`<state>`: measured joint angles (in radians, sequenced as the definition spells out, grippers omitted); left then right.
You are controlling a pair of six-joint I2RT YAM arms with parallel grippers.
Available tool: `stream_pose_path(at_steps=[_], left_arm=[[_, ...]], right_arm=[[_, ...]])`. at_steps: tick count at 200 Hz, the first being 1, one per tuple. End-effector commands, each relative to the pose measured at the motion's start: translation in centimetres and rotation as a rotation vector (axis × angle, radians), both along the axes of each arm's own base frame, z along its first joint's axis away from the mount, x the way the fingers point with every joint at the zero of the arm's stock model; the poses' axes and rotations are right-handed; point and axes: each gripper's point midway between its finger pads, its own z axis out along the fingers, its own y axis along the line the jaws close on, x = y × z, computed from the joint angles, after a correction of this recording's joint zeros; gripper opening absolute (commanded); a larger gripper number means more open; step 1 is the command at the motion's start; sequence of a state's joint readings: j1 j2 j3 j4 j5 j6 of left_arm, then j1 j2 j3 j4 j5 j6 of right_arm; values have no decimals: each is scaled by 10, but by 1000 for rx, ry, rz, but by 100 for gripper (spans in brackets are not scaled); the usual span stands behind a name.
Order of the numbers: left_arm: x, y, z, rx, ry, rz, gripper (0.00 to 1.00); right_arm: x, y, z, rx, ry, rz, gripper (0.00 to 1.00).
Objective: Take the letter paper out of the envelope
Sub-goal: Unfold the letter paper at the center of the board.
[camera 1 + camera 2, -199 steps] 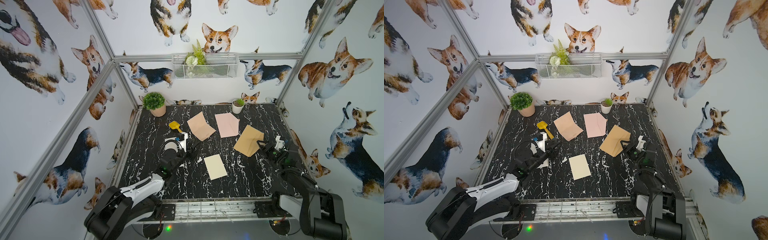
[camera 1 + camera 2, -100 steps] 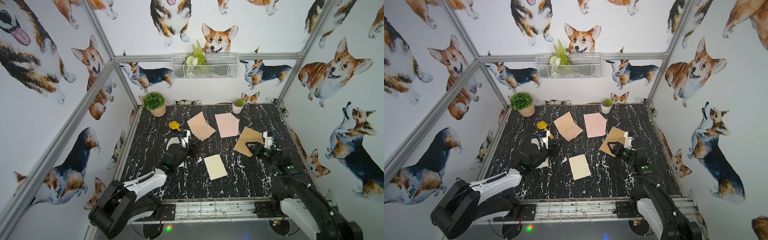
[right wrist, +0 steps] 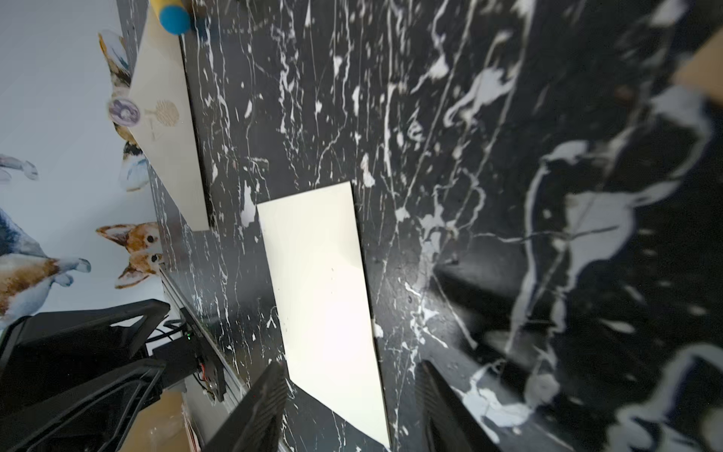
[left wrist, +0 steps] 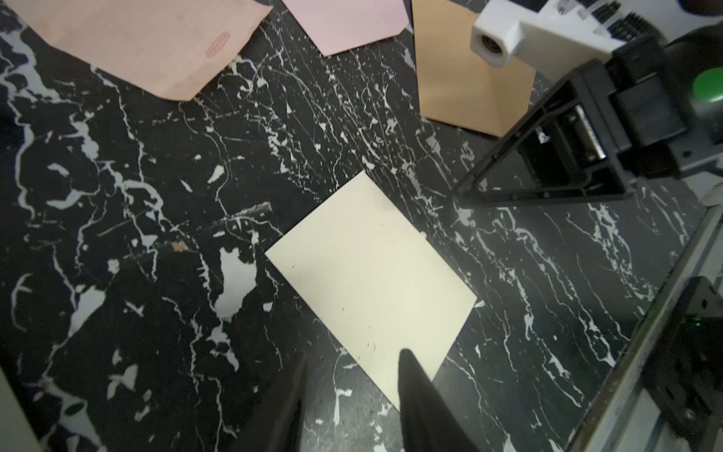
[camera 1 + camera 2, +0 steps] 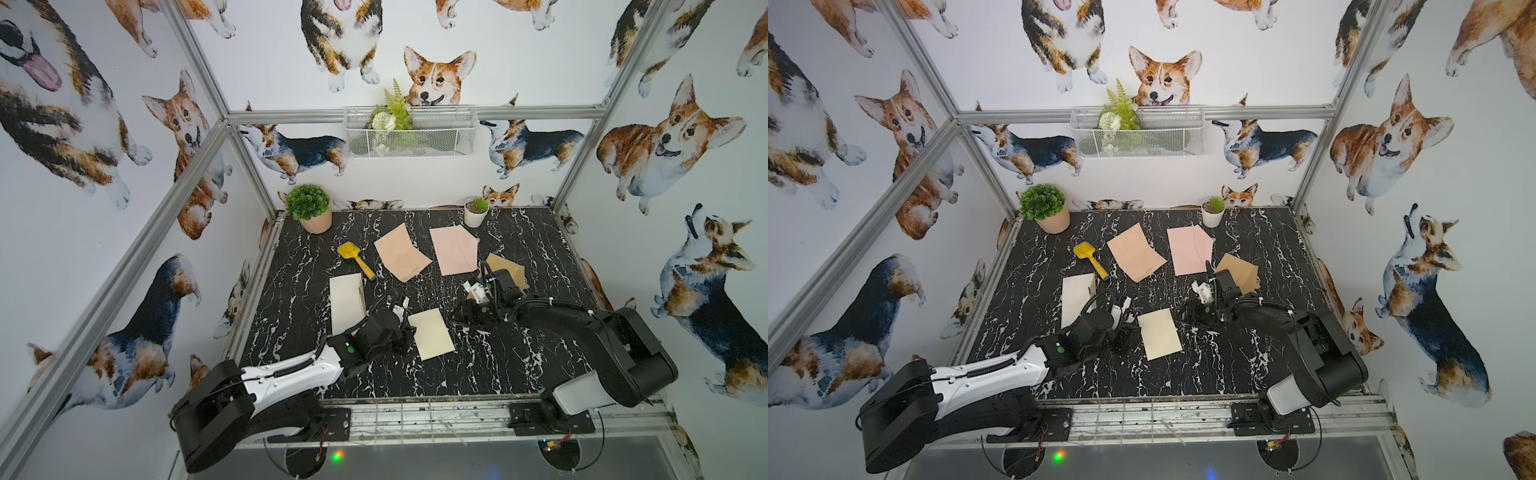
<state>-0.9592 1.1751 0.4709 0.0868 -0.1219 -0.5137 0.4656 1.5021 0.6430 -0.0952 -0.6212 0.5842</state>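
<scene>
Okay, you had the left claw and right claw open, empty, flanking the cream envelope: reach step, I reckoned; next, pin it, pinch the letter paper out.

In a top view, a cream rectangular paper sheet lies flat on the black, white-veined marble table. The left claw sits at the sheet's left edge and the right claw near its right edge. A white paper envelope lies beside the left arm. Farther back lie a peach paper envelope, a pink paper envelope and a brown kraft envelope.
</scene>
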Motion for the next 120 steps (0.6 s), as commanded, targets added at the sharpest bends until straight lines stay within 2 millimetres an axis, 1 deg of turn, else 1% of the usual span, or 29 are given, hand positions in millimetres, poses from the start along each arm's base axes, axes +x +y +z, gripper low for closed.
stream_pose_path(at_steps=[1, 27, 47, 68, 93, 106, 120], left_arm=[[-1, 17, -30, 79, 66, 106, 40], [-7, 6, -61, 104, 108, 94, 29], [-9, -5, -77, 150, 143, 71, 26], [-7, -18, -79, 182, 138, 51, 24], [-8, -25, -76, 181, 108, 43, 23], [-8, -25, -78, 193, 113, 43, 23], [-8, -27, -79, 198, 111, 40, 23]], right_arm=[[-11, 6, -9, -7, 0, 49, 56], [-19, 8, -16, -37, -2, 65, 56], [-23, 8, -20, -38, 4, 71, 56], [-25, 8, -25, -38, 15, 74, 56], [-28, 12, -29, -19, 31, 83, 55], [-29, 18, -28, 11, 36, 89, 55], [-30, 29, -24, 89, 46, 100, 54]])
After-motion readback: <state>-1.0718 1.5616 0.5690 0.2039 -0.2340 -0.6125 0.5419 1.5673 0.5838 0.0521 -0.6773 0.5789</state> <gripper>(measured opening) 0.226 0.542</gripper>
